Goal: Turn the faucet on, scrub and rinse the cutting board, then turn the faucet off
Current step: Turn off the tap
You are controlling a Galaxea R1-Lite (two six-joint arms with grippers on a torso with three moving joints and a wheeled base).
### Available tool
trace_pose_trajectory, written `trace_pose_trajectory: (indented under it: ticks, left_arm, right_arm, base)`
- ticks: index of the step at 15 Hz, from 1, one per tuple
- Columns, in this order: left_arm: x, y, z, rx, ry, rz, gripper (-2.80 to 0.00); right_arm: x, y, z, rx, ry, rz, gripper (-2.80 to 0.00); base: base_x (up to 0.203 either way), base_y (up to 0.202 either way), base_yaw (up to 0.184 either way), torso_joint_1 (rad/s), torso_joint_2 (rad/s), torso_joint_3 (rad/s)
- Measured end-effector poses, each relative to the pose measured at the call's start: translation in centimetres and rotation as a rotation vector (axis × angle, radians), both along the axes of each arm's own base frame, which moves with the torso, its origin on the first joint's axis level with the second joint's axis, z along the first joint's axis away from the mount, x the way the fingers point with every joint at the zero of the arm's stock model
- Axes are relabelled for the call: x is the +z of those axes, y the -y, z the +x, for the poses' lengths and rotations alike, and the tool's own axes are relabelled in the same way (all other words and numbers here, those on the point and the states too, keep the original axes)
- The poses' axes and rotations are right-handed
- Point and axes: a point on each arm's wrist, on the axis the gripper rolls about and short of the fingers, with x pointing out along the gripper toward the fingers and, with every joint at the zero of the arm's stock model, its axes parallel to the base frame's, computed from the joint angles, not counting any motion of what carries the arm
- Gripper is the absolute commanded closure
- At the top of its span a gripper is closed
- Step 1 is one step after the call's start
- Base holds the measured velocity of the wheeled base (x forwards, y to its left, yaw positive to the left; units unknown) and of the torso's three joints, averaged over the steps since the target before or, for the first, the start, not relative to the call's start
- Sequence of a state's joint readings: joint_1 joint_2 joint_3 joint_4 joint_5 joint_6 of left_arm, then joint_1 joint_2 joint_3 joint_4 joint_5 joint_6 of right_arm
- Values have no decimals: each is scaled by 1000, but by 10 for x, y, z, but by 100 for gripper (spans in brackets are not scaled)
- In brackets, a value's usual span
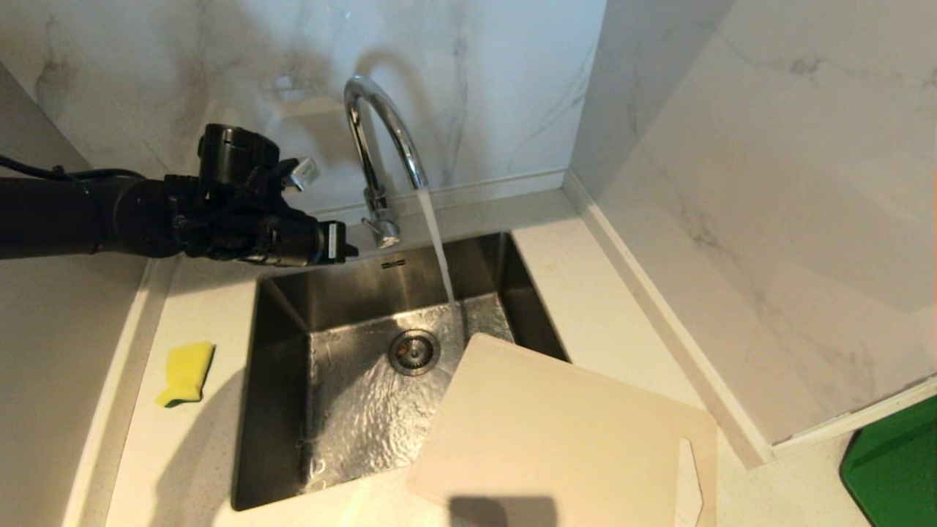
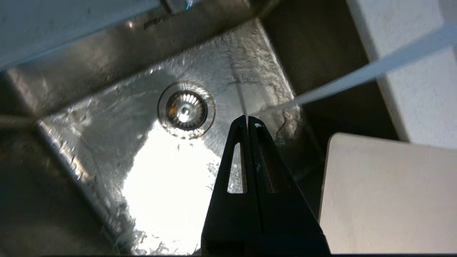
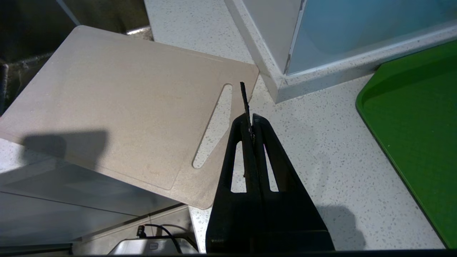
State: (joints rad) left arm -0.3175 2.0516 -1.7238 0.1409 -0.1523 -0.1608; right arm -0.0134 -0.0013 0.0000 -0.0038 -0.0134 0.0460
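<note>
Faucet (image 1: pixel 381 146) is running, stream landing in the sink (image 1: pixel 278 380). Left gripper (image 1: pixel 344 245) sits just left of the faucet base over the sink's back edge, fingers (image 2: pixel 246 157) clenched on nothing. Right gripper (image 3: pixel 251 125) is pinched empty over the counter (image 3: pixel 321 160). Board (image 1: pixel 556 439) lies across the sink's front-right corner, near end cut off. Sponge (image 1: pixel 184 373) sits left. No legible writing.

You had one tall chrome gooseneck faucet (image 1: pixel 381 139), one large off-white plastic cutting board (image 1: pixel 556 432), one small yellow sponge (image 1: pixel 185 373), one stainless steel sink (image 1: pixel 282 322) with one round drain (image 1: pixel 413 352), and one green tray (image 1: pixel 897 468).
</note>
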Motion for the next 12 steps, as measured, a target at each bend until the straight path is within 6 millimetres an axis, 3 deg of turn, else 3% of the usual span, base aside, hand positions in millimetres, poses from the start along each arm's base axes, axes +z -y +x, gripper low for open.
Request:
trace_pose_trajectory:
  ticks: [12]
  left_arm:
    - [-20, 18, 49, 1, 65, 6, 0]
  right_arm:
    - [0, 0, 0, 0, 0, 0, 0]
  base:
    - [0, 0, 0, 0, 0, 0]
